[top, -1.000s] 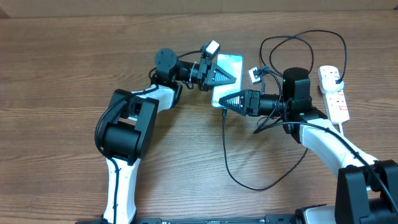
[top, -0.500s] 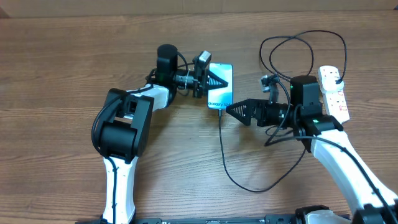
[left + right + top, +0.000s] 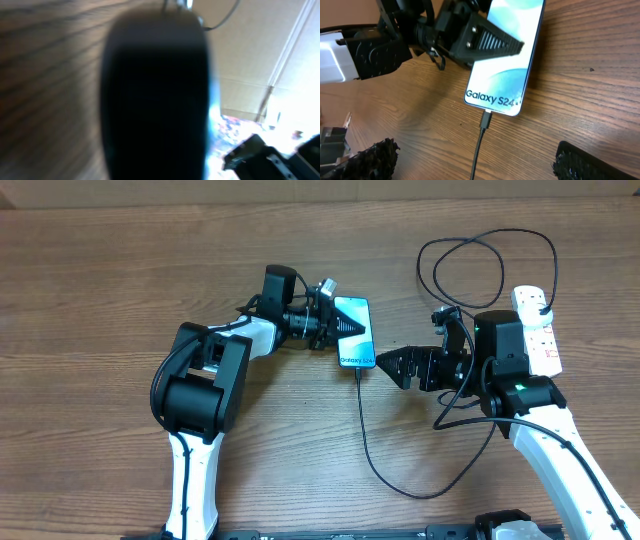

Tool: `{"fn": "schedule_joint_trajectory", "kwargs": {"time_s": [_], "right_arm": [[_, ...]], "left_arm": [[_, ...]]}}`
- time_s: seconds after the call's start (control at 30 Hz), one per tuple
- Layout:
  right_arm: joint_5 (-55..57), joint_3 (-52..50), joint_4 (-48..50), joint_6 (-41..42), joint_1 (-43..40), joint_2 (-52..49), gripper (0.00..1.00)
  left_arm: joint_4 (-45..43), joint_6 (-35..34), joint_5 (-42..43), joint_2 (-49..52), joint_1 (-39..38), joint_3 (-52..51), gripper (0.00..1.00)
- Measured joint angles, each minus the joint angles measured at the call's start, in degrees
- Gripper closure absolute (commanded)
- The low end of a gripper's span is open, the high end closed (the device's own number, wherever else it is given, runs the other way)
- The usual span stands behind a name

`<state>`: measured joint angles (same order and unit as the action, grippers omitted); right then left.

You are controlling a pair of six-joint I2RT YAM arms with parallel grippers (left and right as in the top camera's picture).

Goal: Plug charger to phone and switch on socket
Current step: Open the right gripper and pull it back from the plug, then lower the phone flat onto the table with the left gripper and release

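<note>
The phone (image 3: pixel 356 338) is held tilted above the table's middle, its screen lit teal with "Galaxy S24" on it (image 3: pixel 510 75). My left gripper (image 3: pixel 338 327) is shut on its upper end, one finger (image 3: pixel 487 42) across the screen. In the left wrist view the phone (image 3: pixel 155 100) is a blurred dark mass. The charger cable (image 3: pixel 362 430) has its connector tip (image 3: pixel 486 119) in the phone's bottom port. My right gripper (image 3: pixel 388 366) is open and empty just right of that end, its fingertips (image 3: pixel 375 157) wide on either side of the cable. The white socket strip (image 3: pixel 541 340) lies at the far right.
The black cable loops down toward the front edge (image 3: pixel 412 495), back under my right arm, and in a ring (image 3: pixel 487 242) behind it to the strip's far end. A cardboard wall (image 3: pixel 260 55) stands beyond the table.
My right gripper has opened, let go of the phone and backed off to the right. The left gripper has turned the phone and shifted it slightly left. The connector stays in the phone.
</note>
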<state>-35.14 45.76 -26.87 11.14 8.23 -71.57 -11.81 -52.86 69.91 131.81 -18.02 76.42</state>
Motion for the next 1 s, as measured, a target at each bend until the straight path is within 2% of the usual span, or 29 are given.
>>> {"fn": "schedule_joint_trajectory", "kwargs": {"time_s": [0.53, 0.63, 0.73, 0.87, 1.0], "right_arm": [[0.7, 0.0, -1.2, -1.6, 0.0, 0.0, 0.0], [0.7, 0.0, -1.2, -1.7, 0.0, 0.0, 0.0], [0.7, 0.0, -1.2, -1.8, 0.0, 0.0, 0.0], [0.9, 0.0, -1.3, -1.8, 0.0, 0.0, 0.0], [0.9, 0.0, -1.8, -1.9, 0.0, 0.0, 0.0]], "left_arm": [[22.4, 16.7, -13.3, 0.0, -1.1, 3.9, 0.95], [25.5, 18.3, -15.1, -0.2, -1.1, 4.9, 0.78], [29.9, 18.3, -17.3, -1.1, -1.1, 5.3, 0.7], [32.0, 18.3, -19.2, -2.4, -1.3, 5.7, 0.51], [32.6, 18.4, -19.6, -3.0, -1.6, 6.1, 0.41]]}}
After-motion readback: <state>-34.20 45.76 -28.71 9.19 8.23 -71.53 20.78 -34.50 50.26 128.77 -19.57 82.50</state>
